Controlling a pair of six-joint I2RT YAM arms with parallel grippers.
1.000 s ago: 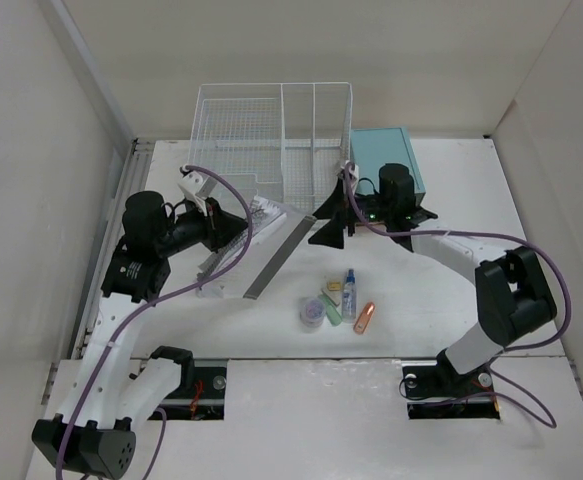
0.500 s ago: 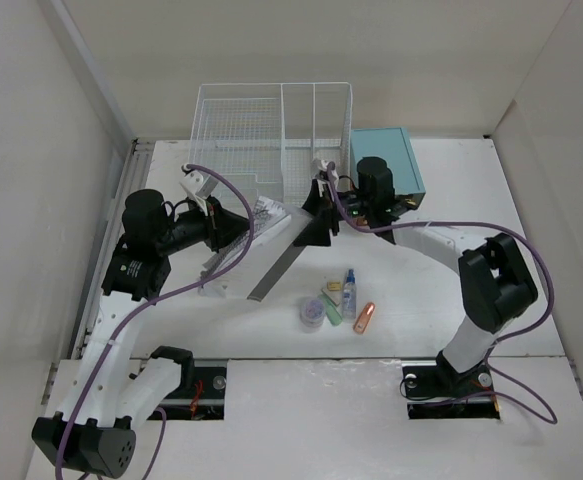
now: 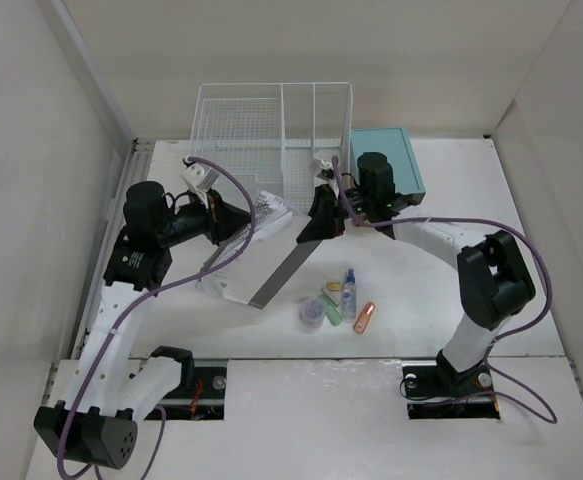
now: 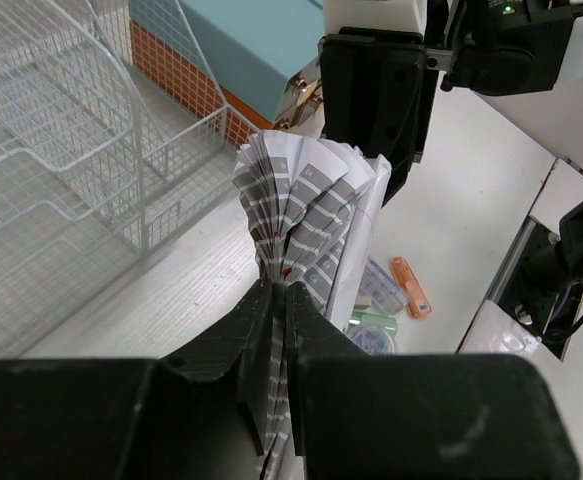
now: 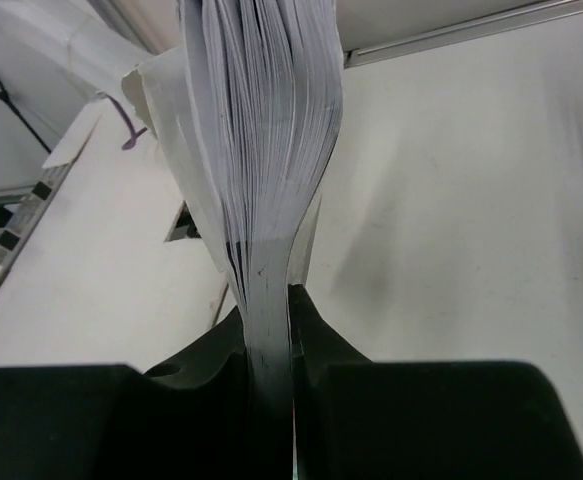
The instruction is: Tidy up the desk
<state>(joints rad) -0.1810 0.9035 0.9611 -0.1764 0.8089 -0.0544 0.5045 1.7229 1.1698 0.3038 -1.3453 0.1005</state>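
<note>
A thick book [image 3: 264,252] with a grey spine and printed white pages hangs tilted above the desk [image 3: 461,200], held from both ends. My left gripper [image 3: 239,222] is shut on a bunch of its pages, which fan out beyond the jaws [image 4: 306,200] in the left wrist view. My right gripper [image 3: 316,225] is shut on the book's other edge; the right wrist view shows the page block [image 5: 261,130] pinched between the fingers [image 5: 269,300]. The right gripper's black body [image 4: 376,90] faces the left wrist camera just behind the book.
A white wire basket [image 3: 271,130] stands at the back, with a teal drawer cabinet [image 3: 396,150] to its right. Near the front middle lie a blue bottle [image 3: 349,293], an orange piece [image 3: 364,318], a round container [image 3: 312,314] and a green piece [image 3: 329,298].
My right gripper moved left to the book's edge and closed on it. The book has tilted and shifted slightly, still in the left gripper.
</note>
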